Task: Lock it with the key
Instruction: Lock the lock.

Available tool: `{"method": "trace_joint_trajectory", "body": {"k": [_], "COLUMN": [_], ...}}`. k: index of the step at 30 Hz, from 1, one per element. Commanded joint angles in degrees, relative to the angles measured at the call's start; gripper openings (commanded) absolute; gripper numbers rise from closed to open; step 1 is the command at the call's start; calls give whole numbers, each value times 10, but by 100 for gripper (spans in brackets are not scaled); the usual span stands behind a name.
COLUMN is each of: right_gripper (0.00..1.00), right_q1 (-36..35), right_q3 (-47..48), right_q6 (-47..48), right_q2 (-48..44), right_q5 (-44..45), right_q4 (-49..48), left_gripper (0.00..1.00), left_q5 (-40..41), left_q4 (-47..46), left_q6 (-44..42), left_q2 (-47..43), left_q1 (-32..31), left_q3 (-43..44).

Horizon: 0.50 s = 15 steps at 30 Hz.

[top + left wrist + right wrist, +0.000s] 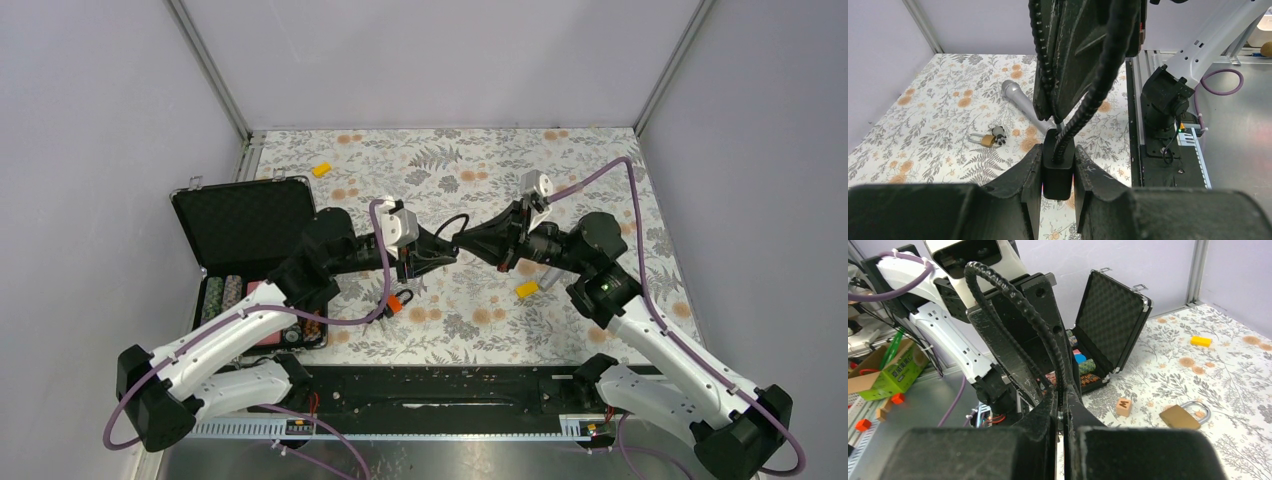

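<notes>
The padlock (985, 141) looks hard and slippery, best pinched by its flat sides, but the left gripper (1058, 160) squeezes a black block (1057, 176), the right gripper (1060, 400) the key at the block.

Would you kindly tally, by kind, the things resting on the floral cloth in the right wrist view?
Padlock: 1
Wooden letter block: 1
Yellow block: 1
Open black case: 1
Total: 4
</notes>
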<state>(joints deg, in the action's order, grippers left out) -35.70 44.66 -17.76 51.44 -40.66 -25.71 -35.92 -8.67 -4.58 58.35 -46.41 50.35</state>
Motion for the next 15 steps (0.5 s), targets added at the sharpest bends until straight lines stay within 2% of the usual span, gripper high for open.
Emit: {"method": "trace_joint_trajectory", "body": {"k": [1,8,15], "right_gripper": [0,0,0], "right_q1": [-19,-24,-36], "right_q3": [17,16,24], "right_q6": [60,73,125], "right_q2": [2,6,5], "right_q5": [18,23,-1], "right_q4": [71,83,140], "left_gripper": [0,0,0], "left_q5": [-15,-11,105], "left_q4": [-81,-83,-127], "left_q6": [4,5,83], "left_q2": [-4,0,2], "left_q1": [-1,0,1], "left_q3": [10,11,15]}}
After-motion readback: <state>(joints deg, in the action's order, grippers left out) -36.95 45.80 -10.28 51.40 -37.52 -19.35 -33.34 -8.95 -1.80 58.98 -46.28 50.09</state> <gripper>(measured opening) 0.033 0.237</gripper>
